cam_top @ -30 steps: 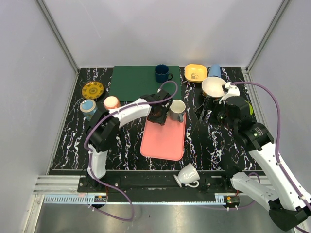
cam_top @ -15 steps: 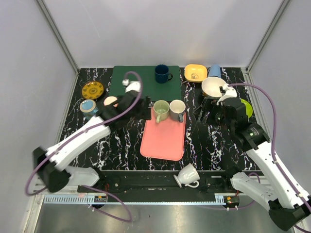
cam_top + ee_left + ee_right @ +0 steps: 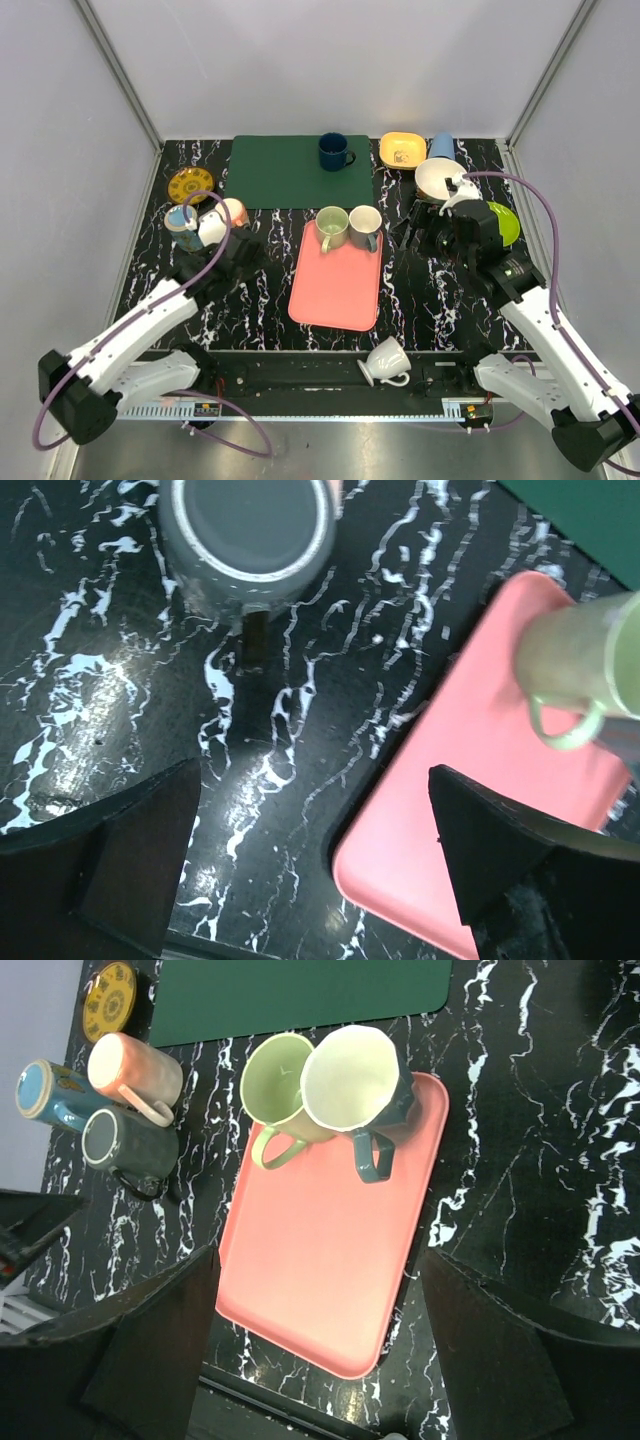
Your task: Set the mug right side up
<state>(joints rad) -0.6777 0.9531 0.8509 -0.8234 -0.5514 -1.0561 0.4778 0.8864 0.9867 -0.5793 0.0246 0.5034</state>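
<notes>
A light green mug (image 3: 331,228) stands mouth up at the far end of the pink tray (image 3: 337,290), touching a cream-lined grey mug (image 3: 364,227). In the right wrist view both the green mug (image 3: 283,1088) and the grey mug (image 3: 352,1080) show open mouths. My left gripper (image 3: 245,250) is open and empty over the black table, left of the tray, and sees the green mug (image 3: 590,655) to its right. My right gripper (image 3: 422,228) hangs open and empty to the right of the tray.
A white mug (image 3: 385,360) lies on its side at the near rail. A dark grey mug (image 3: 130,1145), a pink mug (image 3: 231,211), a blue mug (image 3: 181,222) and a yellow plate (image 3: 190,185) cluster at left. Behind are a green mat (image 3: 285,170) with a navy mug (image 3: 333,152), and bowls (image 3: 402,150).
My left gripper opened, let go of the green mug and drew back to the left off the tray. The green mug now stands alone, upright. The right arm barely moved.
</notes>
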